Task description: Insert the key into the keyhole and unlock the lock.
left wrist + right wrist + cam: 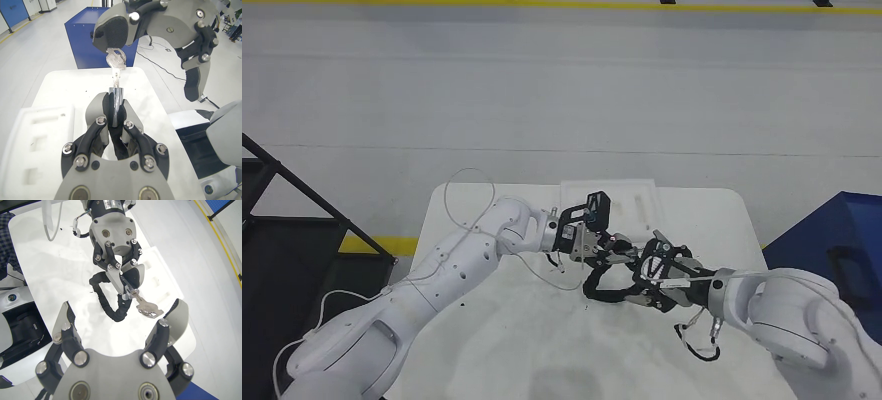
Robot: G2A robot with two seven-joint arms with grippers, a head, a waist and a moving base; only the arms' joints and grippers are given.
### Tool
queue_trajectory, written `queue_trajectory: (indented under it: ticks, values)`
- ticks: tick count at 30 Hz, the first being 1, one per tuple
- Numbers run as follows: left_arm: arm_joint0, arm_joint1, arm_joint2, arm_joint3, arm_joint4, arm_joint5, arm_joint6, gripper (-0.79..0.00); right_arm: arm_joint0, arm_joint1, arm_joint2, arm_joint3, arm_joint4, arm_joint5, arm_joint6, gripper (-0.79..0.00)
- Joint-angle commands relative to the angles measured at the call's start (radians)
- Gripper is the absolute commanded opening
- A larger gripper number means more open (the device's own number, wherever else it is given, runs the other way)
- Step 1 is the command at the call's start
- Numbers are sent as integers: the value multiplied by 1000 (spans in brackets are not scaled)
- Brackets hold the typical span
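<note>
Key looks seated in lock. Left tool is clamped on lock, right tool is spread apart. Next you close on the key head and turn.

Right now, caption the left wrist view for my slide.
Left gripper clamps the lock cylinder, key inserted; right gripper open, one pad by its head.

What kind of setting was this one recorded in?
Probably a robotics lab or factory-style hall: a wide, pale painted floor marked with a yellow line, and a blue metal cabinet standing just beyond the white work table.
</note>
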Motion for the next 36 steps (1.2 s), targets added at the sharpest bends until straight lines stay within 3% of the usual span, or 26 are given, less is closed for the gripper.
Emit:
queue_trajectory:
  ticks: [1,9,16,27,28,29,36]
  values:
    - [-1,-3,1,0,0,0,-1,-785,5,0,-9,0,0,0,15,0]
    - [-2,-19,9,5,17,0,10,-785,33,0,-43,-9,21,25,87,0]
    - [-7,-30,17,20,46,0,29,-785,32,7,-3,8,25,22,97,0]
    - [-4,-25,27,25,81,0,50,-785,54,26,67,101,-106,-273,-88,0]
    - [-4,-24,28,24,81,0,51,-785,54,26,68,102,-124,-282,-111,-243]
    - [-4,-23,28,24,80,0,53,-785,53,27,69,105,-145,-291,-130,-385]
    - [-8,-18,34,26,74,0,55,-785,40,29,56,104,-245,-317,-209,-483]
